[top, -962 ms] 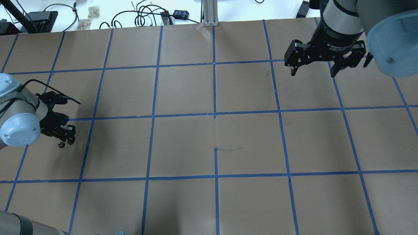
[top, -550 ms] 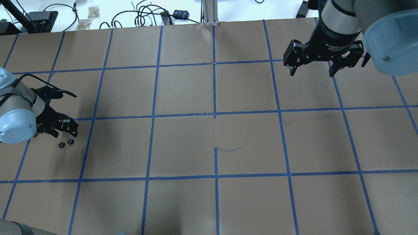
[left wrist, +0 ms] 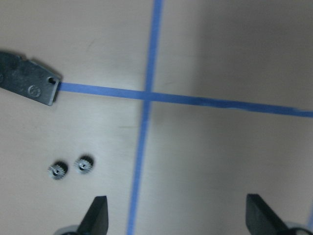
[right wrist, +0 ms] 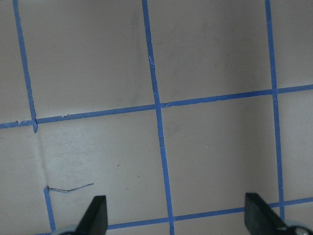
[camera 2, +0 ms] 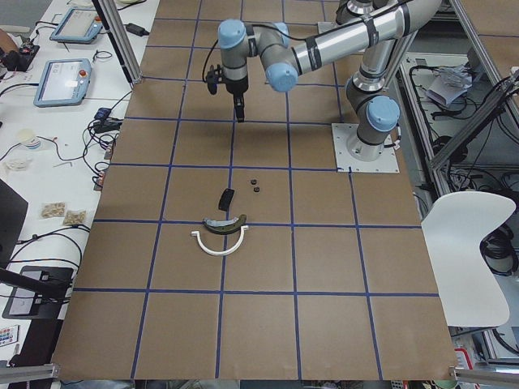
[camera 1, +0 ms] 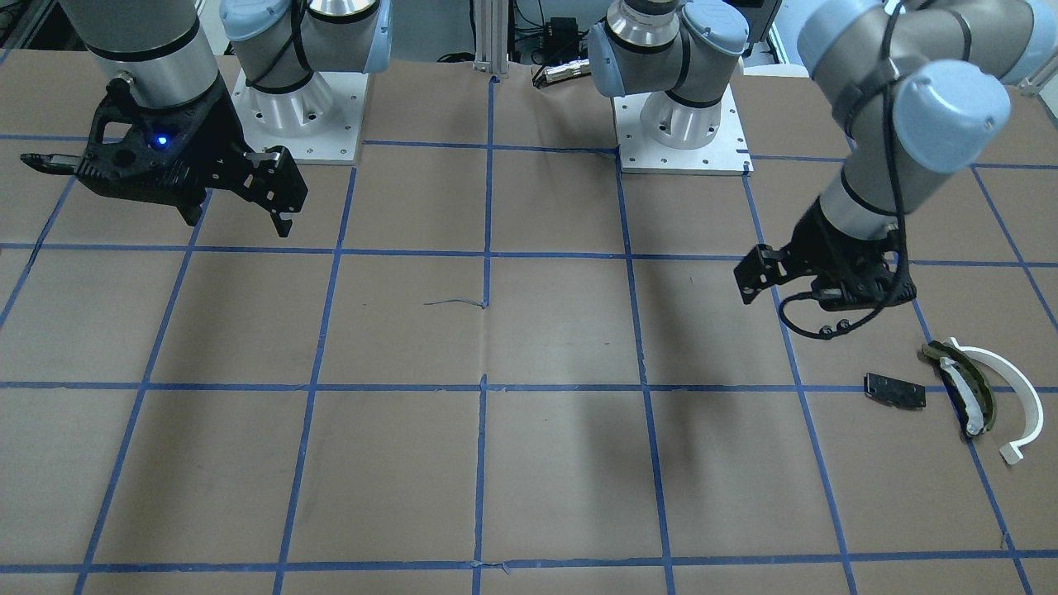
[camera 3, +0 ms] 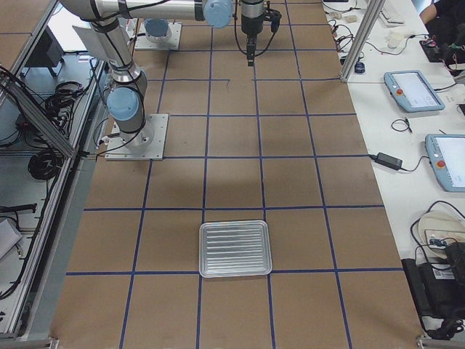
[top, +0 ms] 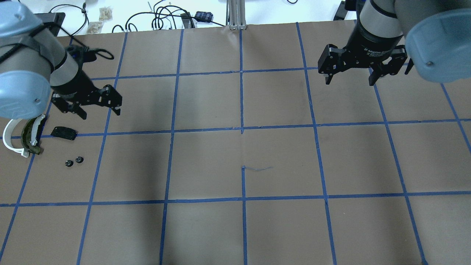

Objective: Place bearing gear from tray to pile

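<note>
Two bearing gears (top: 68, 163) (top: 78, 159), tiny black round pieces, lie side by side on the paper. They also show in the left wrist view (left wrist: 58, 170) (left wrist: 84, 164). The pile lies just beyond them: a flat black plate (top: 63, 133), a dark olive curved piece (top: 29, 136) and a white arc (top: 7, 138). My left gripper (top: 101, 114) is open and empty, raised above the table, beyond and to the right of the gears. My right gripper (top: 349, 79) is open and empty at the far right. The silver tray (camera 3: 235, 249) shows only in the exterior right view and holds nothing.
Brown paper with a blue tape grid (top: 242, 129) covers the table. Cables and small devices (top: 165, 16) lie beyond its far edge. An aluminium post (top: 235, 14) stands at the far middle.
My left gripper drew back from the second gear, leaving it beside the first. It then rose and moved toward the far side, uncovering the pile. The right gripper barely moved.
</note>
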`<state>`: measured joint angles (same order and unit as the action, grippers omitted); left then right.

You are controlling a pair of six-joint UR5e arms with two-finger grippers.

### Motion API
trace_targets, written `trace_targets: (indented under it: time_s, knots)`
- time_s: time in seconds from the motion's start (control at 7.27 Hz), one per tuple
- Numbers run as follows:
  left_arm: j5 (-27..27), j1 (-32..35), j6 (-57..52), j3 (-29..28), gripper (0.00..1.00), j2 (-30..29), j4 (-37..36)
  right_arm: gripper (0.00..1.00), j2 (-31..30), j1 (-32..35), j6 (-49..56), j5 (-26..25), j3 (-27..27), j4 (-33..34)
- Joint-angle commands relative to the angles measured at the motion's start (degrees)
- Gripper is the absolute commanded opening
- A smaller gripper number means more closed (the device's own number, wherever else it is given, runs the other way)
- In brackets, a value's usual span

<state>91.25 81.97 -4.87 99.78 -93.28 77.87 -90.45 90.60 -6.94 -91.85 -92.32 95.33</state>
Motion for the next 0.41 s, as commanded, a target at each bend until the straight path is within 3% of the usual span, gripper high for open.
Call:
trace_targets:
  time_s: [0.0, 0.14, 0.28]
  knots:
    - [-0.1, 13.8, 9.4, -9.2, 0.98, 2.1, 8.5, 1.0, 0.1, 0.0, 0.0, 0.0, 0.0, 0.0]
    - [0.0, 15.1, 9.8, -11.1, 0.98, 2.4, 10.0, 1.0, 0.1, 0.0, 0.0, 0.0, 0.0, 0.0]
    - [0.0, 14.5, 9.7, -10.2, 0.94, 3.7, 16.0, 1.0, 0.2, 0.0, -0.1, 0.0, 0.1, 0.2]
